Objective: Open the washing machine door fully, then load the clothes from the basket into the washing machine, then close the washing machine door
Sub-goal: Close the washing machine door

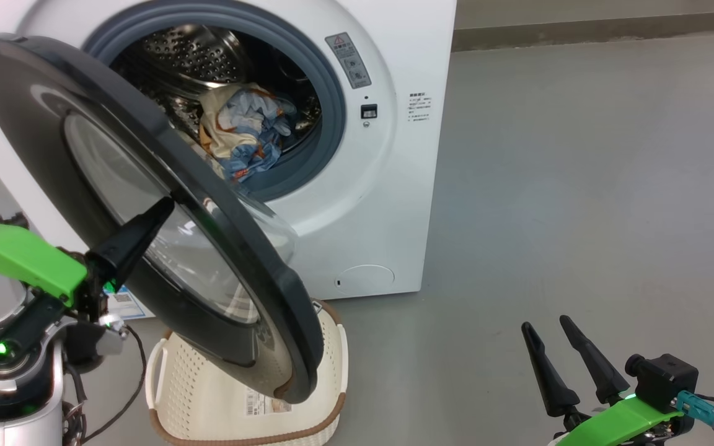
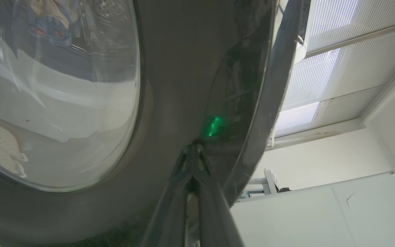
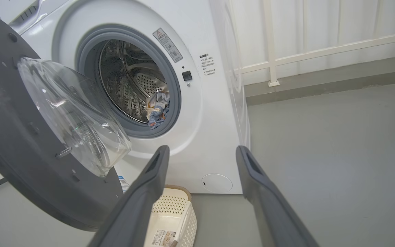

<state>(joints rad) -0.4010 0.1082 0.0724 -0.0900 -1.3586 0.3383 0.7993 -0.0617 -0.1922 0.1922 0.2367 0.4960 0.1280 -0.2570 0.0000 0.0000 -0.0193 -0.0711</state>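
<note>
Closing step in hand, by the look of it. Loaded already: light blue and cream printed clothes (image 1: pixel 248 133), heaped low in the steel drum of the big white front-loading washing machine (image 1: pixel 369 217), close to the grey gasket lip. Lying on the floor below, apparently empty: small cream-white perforated basket (image 1: pixel 208 396) with a brown rim. Clenched shut, tip against the outer face of the half-swung round black-rimmed glass door (image 1: pixel 22 105): left gripper (image 1: pixel 162 207). Spread wide, grasping nothing, low above the floor: right gripper (image 1: pixel 546 323). Next, probably: push the door round until latched, minding cloth at the lip. Grey warning sticker (image 1: pixel 348 60) with a red triangle, printed block (image 1: pixel 419 106), basket's sticker (image 1: pixel 267 402): all too small to read.
</note>
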